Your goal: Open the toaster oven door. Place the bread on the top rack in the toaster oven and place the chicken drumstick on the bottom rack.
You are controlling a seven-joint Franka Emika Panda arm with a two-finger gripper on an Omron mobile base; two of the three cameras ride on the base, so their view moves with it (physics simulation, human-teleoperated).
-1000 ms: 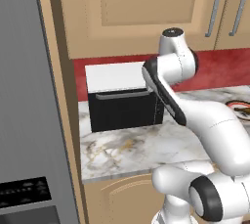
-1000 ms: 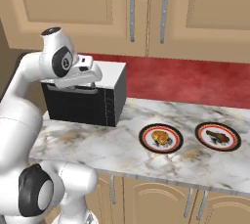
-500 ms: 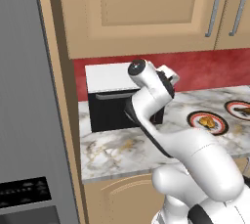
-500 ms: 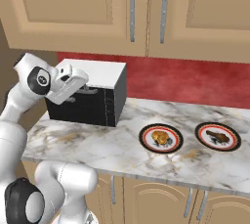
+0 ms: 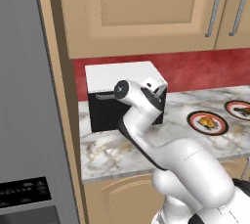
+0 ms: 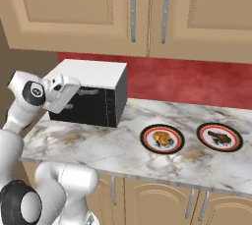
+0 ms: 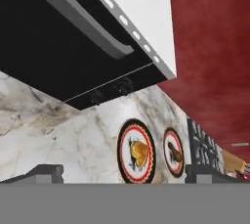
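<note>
Marble counter (image 6: 98,145), your gripper (image 7: 122,171) wide open and empty before the shut toaster oven door (image 7: 53,47), two plates (image 6: 162,138) rightward.

Counting what is sitting on the counter
One toaster oven (image 6: 91,91), two plates (image 6: 162,138) (image 6: 219,137), one bread (image 6: 161,138), one chicken drumstick (image 6: 218,137).

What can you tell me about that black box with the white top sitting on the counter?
It is the toaster oven, a boxy black body under a flat white top, standing upright on the marbled counter against the red wall, near the counter's left end. Its door is shut, a dark panel with a horizontal grey bar handle along its upper edge. A row of small slots runs along the front just under the top. The robot's hand hovers before it; nothing touches it.
</note>
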